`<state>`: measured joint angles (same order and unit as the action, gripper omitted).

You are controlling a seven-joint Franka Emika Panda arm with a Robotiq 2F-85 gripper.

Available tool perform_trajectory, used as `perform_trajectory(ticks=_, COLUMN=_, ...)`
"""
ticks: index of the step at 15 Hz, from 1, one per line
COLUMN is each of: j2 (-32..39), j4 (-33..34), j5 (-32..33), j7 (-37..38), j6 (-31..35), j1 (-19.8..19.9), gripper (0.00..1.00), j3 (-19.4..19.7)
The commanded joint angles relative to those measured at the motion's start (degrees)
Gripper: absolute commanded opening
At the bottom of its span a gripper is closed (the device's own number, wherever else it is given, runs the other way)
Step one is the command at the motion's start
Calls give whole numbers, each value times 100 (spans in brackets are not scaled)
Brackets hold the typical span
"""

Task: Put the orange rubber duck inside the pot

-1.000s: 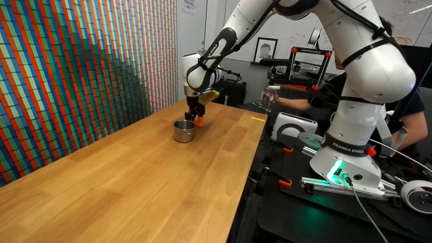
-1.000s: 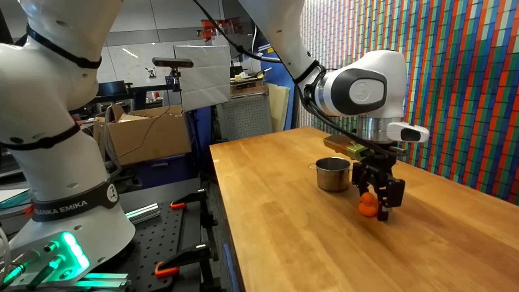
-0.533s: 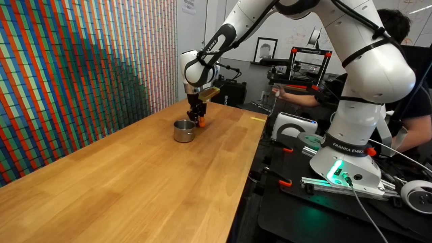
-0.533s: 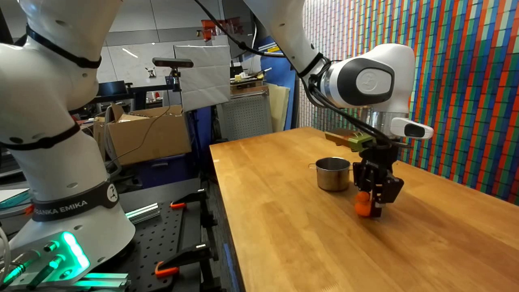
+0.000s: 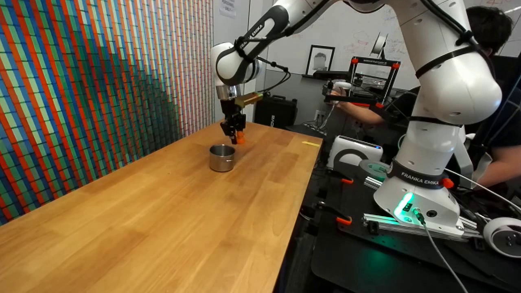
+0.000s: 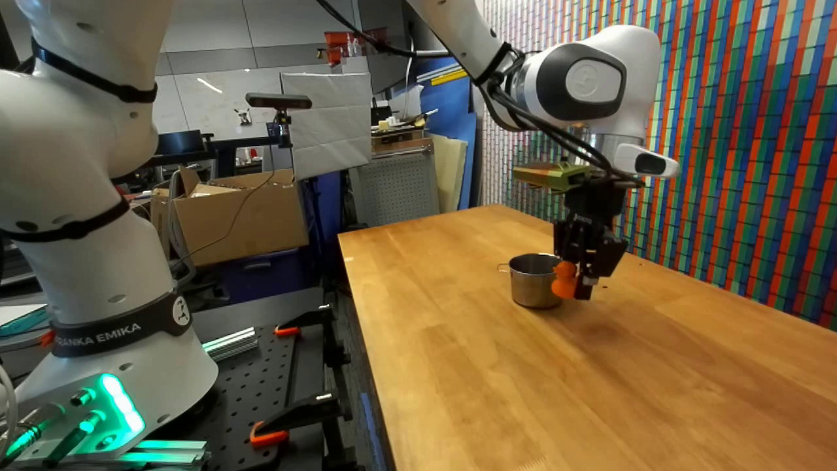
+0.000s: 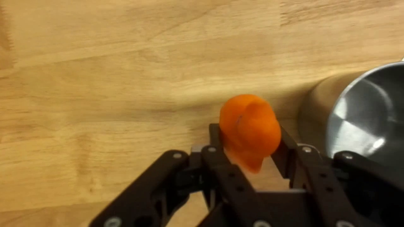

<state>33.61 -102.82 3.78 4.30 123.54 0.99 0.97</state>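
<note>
One duck (image 7: 252, 129), one pot (image 5: 222, 162), one wooden surface (image 5: 183, 228). I also get one robot arm (image 5: 454, 91), with one tool (image 7: 251, 142) on it and two fingers (image 7: 217, 160) on that. Over on the far side in an exterior view I'm counting one picture frame (image 5: 320, 61), one black case (image 5: 276, 112), one 3D printer (image 5: 373, 79) and one spool (image 5: 379, 44), plus one person (image 5: 490, 28) on the right. Also one headset (image 5: 506, 238) near right, one roll of tape (image 5: 373, 166), and one yellow strip (image 5: 310, 143) on the surface. Then one cardboard box (image 6: 245, 219) and one blue bin (image 6: 265, 281), far and left in an exterior view. Both exterior views show two orange-tipped clamps (image 6: 302, 412) each, though I can't tell if it's the same pair.
</note>
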Motion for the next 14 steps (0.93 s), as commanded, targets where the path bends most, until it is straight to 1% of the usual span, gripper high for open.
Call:
perform_trajectory(ticks=1, j2=-426, j4=-27, j5=-389, j7=-19, j6=-171, j1=-160, gripper=20, j3=-273)
perform_trajectory(ticks=4, j2=-595, j4=-134, j5=-660, j7=-2, j6=-23, j1=-349, gripper=20, j3=-511)
perform_trajectory(ticks=7, j2=-597, j4=-161, j5=-743, j7=49, j6=7, j1=-522, gripper=20, j3=-606)
perform_trajectory(ticks=10, j2=-430, j4=-27, j5=-643, j7=39, j6=7, j1=-576, gripper=20, j3=-521)
perform_trajectory(ticks=14, j2=-259, j4=58, j5=-582, j7=55, j6=94, j1=-529, gripper=20, j3=-373)
